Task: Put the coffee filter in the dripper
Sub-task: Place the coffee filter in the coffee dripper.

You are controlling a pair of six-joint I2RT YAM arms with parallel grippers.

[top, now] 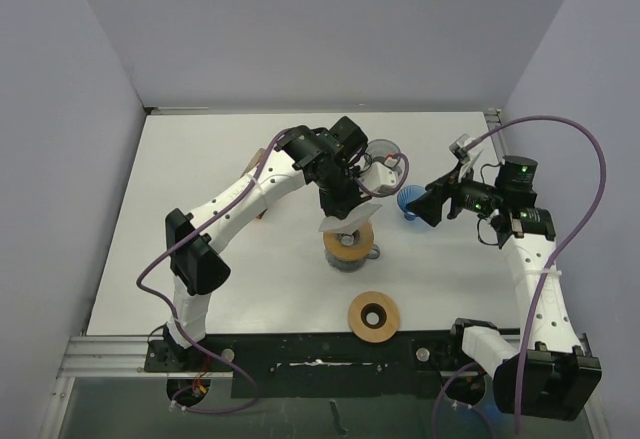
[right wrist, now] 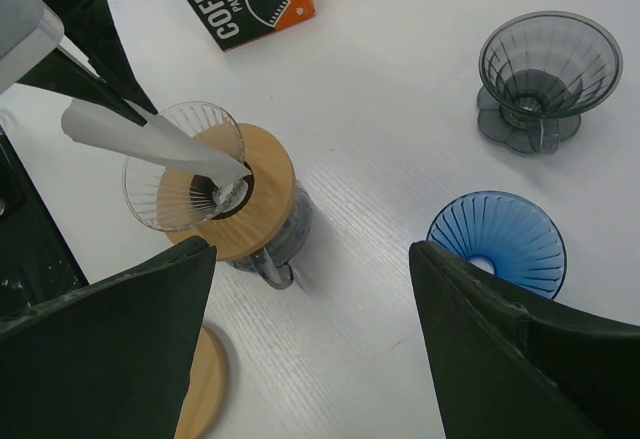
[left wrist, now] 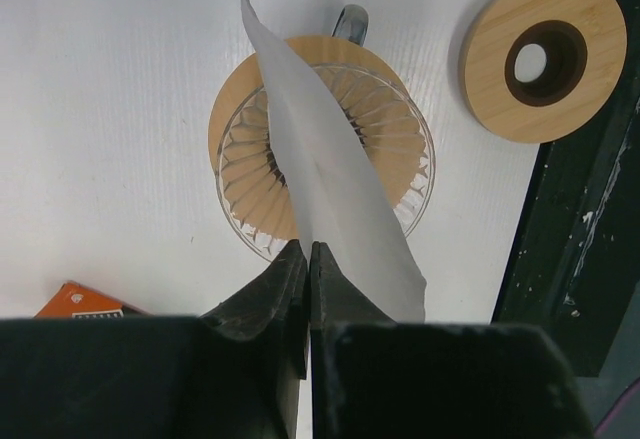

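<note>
Left tool: jaws were pinched shut on the white paper coffee filter, gripping its edge. The filter was folded flat and slanted down, its lower end inside the clear ribbed glass dripper. The dripper sat on a round wooden collar at the middle of the white worktop. Right tool: jaws stood wide apart with nothing between them, over the worktop's right side near a blue ribbed dripper. A flat wooden ring lay nearer, by the front edge.
</note>
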